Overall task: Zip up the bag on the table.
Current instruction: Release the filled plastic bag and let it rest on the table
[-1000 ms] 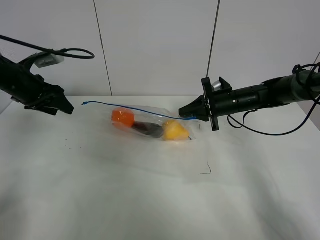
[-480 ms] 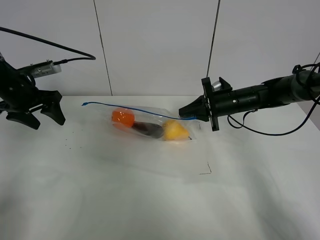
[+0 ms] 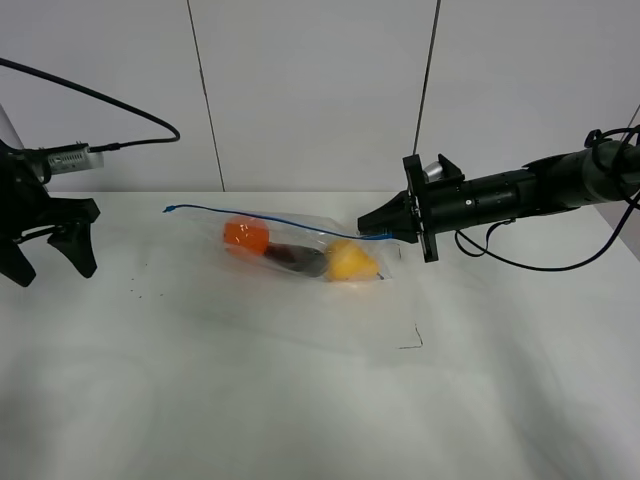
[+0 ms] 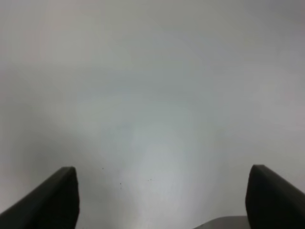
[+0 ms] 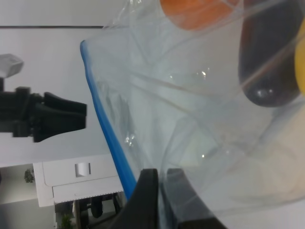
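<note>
Though near bag [image 3: 292, 234], corner mark [image 3: 412, 340] apart.

In your high view the left arm [image 3: 15, 195] is cut off by the picture's edge. Its wrist camera shows you only two dark fingertips [image 4: 52, 200] over a blurred table [image 4: 152, 95]. On the right wrist view, the bag [image 5: 190, 109] overflows the picture. The edges crop the orange fruit [image 5: 200, 12], the dark fruit [image 5: 269, 62] and most of the right gripper [image 5: 161, 174].

- A plain white table [image 3: 300, 410] spans the scene.
- The clear bag [image 3: 300, 240] lies far of centre; its right end appears raised.
- Thin black corner mark [image 3: 412, 340] nearer, right of centre.
- Tiny dark specks [image 3: 135, 292] at left.
</note>
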Tool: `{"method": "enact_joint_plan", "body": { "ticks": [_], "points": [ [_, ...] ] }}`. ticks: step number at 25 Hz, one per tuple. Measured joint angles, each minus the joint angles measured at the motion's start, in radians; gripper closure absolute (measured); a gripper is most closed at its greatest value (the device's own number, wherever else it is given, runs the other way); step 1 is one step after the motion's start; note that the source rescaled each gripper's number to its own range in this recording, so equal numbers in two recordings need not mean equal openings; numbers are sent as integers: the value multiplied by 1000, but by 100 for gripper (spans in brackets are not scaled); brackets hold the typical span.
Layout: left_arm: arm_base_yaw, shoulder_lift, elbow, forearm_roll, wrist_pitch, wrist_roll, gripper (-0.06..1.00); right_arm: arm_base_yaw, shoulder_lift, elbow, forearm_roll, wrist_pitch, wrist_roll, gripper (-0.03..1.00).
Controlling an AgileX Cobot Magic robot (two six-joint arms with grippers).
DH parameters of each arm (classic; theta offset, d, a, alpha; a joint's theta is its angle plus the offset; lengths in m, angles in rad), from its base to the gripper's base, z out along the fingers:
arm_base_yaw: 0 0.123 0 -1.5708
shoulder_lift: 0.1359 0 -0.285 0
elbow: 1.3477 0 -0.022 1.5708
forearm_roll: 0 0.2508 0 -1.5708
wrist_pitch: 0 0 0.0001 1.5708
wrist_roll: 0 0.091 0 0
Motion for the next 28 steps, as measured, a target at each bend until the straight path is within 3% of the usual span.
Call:
{"method": "enact_joint_plan", "body": {
  "ticks": [6,9,14,20,28],
  "points": [
    [0,-181,90,10,0,-2,5,0,0,0,0,0,0,96],
    [0,-321,205,24,0,-2,5,0,0,0,0,0,0,96],
    [0,-559,440,115,-1,-3,5,0,0,0,0,0,0,96],
    [0,-817,676,121,-57,-3,5,0,0,0,0,0,0,96],
    [0,-1043,805,117,-124,-3,5,0,0,0,0,0,0,96]
  ]
}}
